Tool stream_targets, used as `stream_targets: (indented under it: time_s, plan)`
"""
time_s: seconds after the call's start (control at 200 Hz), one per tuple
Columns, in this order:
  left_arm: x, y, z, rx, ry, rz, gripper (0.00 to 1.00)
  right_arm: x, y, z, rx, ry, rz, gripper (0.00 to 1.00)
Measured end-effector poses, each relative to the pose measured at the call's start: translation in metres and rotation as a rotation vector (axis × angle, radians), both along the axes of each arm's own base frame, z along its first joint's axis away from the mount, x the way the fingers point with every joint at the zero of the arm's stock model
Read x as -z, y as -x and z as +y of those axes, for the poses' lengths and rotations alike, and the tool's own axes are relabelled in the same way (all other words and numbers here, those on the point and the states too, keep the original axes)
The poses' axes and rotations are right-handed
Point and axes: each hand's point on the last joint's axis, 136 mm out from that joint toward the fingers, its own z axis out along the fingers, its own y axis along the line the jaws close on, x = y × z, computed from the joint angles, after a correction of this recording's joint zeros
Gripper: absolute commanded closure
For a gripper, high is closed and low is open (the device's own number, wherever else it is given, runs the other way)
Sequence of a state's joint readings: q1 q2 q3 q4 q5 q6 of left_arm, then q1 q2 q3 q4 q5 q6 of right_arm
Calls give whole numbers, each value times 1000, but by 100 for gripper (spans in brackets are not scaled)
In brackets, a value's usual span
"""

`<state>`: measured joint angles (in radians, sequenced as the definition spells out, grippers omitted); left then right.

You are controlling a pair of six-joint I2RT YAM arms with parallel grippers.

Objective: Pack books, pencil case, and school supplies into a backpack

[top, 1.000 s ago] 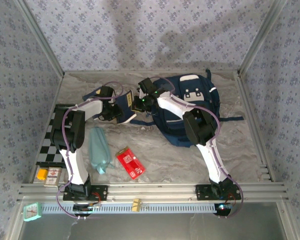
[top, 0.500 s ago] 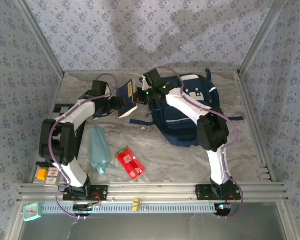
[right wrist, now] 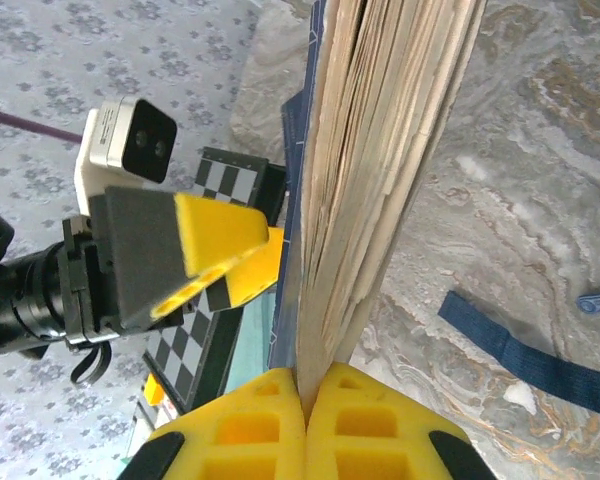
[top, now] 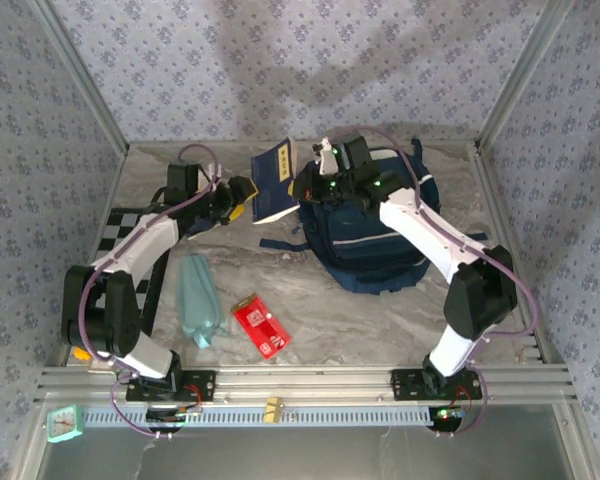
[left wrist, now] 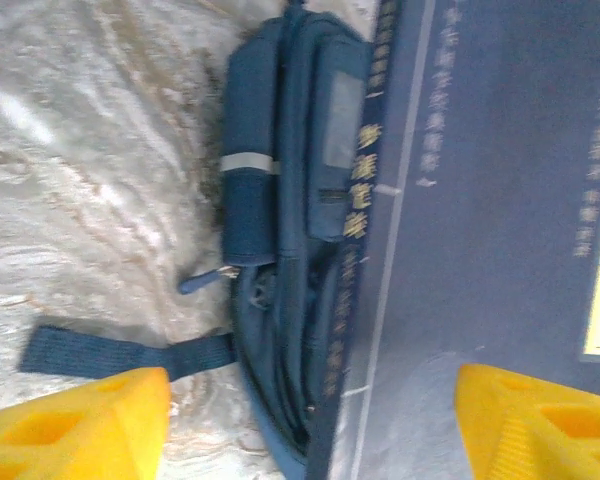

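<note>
**Operator A:** What do we enter for the right gripper (right wrist: 305, 390)?

**Operator B:** Its yellow fingers are clamped together on the page edge of a book (top: 277, 180). We see it held on edge, navy cover outward, just beside the upper left of the backpack (top: 380, 235), which lies on the far part of the table (top: 380, 310).

**Operator A:** And the left gripper (left wrist: 310, 420)?

**Operator B:** Its jaws are spread wide. One fingertip sits in front of the navy cover and the other is over bare table, so it grips nothing.

**Operator A:** Remaining items?

**Operator B:** We note the pencil case (top: 198, 300) flat beside the left arm. The red packet (top: 260, 326) lies just to its right, not touching it. Both are nearer the arm bases than the backpack.
</note>
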<state>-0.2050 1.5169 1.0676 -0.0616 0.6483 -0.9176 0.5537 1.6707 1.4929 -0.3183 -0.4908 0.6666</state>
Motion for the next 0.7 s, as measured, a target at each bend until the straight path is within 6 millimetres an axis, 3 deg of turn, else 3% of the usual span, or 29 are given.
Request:
stream_targets:
  time_s: [0.23, 0.405, 0.7]
  plan:
    - [-44, 5, -21, 51, 149, -80, 18, -21, 19, -1, -44, -99, -35, 100]
    - [-60, 13, -35, 91, 202, -105, 35, -32, 23, -3, -57, -149, -57, 100]
    - [-80, 25, -40, 118, 220, -151, 67, -16, 19, -22, -23, -144, -15, 100]
